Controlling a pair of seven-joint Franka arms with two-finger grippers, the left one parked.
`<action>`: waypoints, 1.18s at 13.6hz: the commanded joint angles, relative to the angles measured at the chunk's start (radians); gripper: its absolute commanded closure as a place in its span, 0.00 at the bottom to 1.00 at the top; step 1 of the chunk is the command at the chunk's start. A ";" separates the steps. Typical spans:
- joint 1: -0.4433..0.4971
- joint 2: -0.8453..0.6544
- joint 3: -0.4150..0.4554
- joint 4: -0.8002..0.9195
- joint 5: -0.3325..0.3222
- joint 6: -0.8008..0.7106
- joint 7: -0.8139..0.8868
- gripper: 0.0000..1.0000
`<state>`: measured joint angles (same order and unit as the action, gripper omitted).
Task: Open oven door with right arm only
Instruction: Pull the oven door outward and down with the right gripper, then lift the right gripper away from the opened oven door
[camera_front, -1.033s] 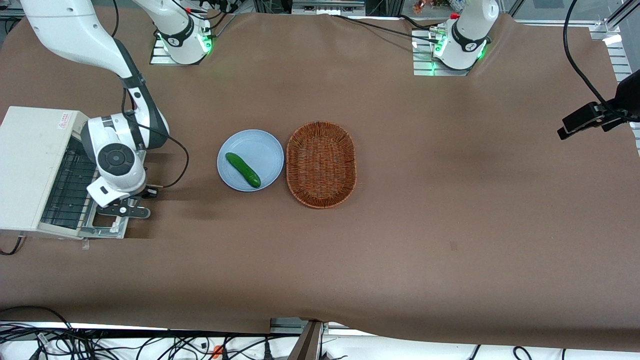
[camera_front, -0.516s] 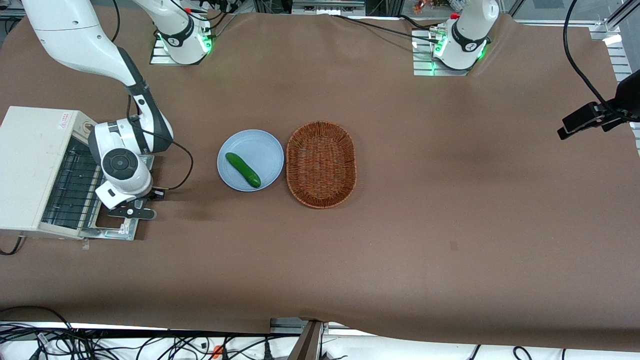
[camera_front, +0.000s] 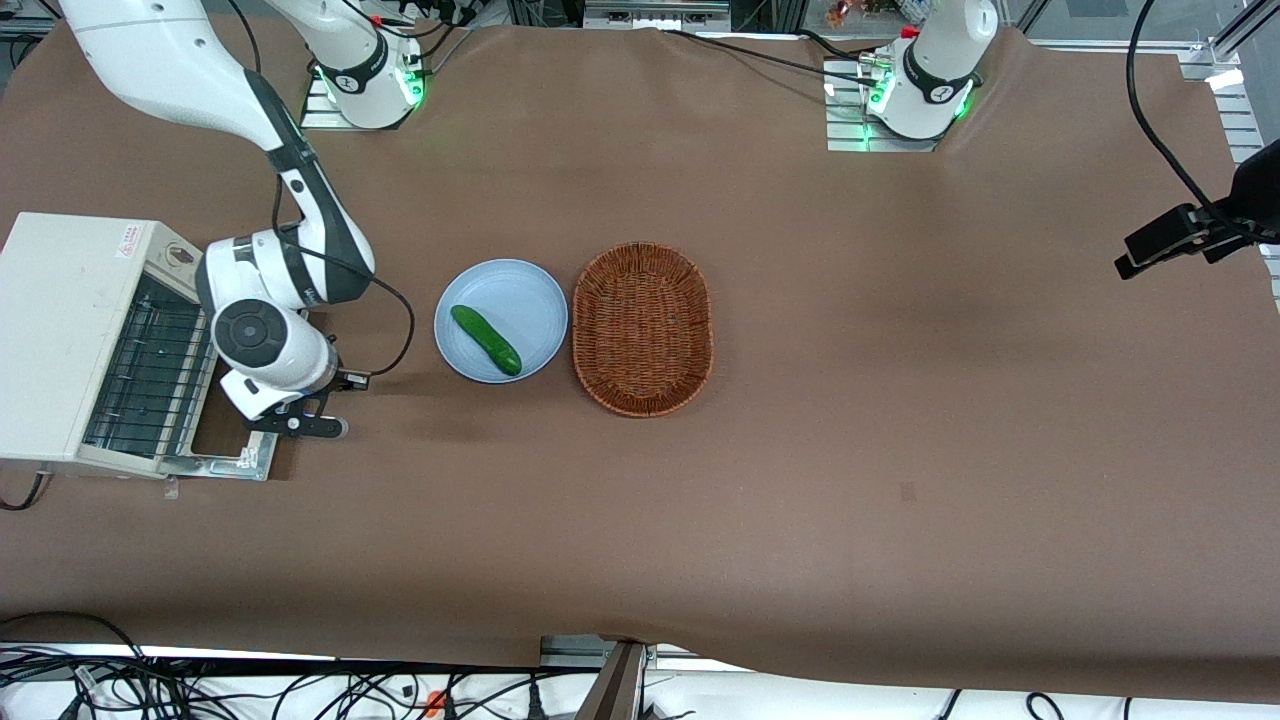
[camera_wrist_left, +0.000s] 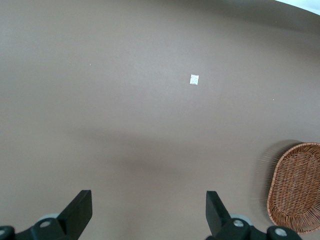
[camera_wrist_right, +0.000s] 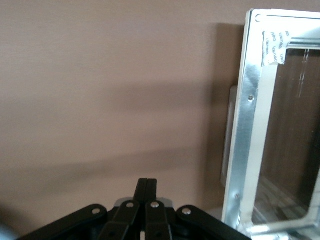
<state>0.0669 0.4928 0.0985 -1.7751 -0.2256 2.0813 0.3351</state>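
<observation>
The white toaster oven (camera_front: 60, 330) stands at the working arm's end of the table. Its oven door (camera_front: 240, 462) hangs fully down and lies flat on the table in front of it, shiny metal inner face up, and the wire rack inside shows. My right arm (camera_front: 265, 340) reaches over the door's outer edge. My gripper (camera_front: 300, 425) is shut and empty, just off the door's free edge, toward the plate. In the right wrist view the shut gripper (camera_wrist_right: 147, 182) sits beside the door's metal frame (camera_wrist_right: 247, 125) and its bar handle (camera_wrist_right: 229, 135).
A blue plate (camera_front: 520, 290) with a green cucumber (camera_front: 485, 340) lies near the gripper, toward the table's middle. A brown wicker basket (camera_front: 642, 328) stands beside the plate and shows in the left wrist view (camera_wrist_left: 297, 187). A brown cloth (camera_front: 900, 400) covers the table.
My arm and shut gripper have moved off the door toward the plate. The door has swung a little further down and out.
</observation>
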 joint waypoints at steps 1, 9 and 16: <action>-0.029 -0.011 -0.008 0.187 0.193 -0.235 -0.216 0.94; -0.087 -0.334 -0.099 0.234 0.319 -0.443 -0.470 0.00; -0.133 -0.545 -0.106 0.055 0.272 -0.469 -0.453 0.00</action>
<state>-0.0537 -0.0186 -0.0115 -1.6718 0.0579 1.6298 -0.1170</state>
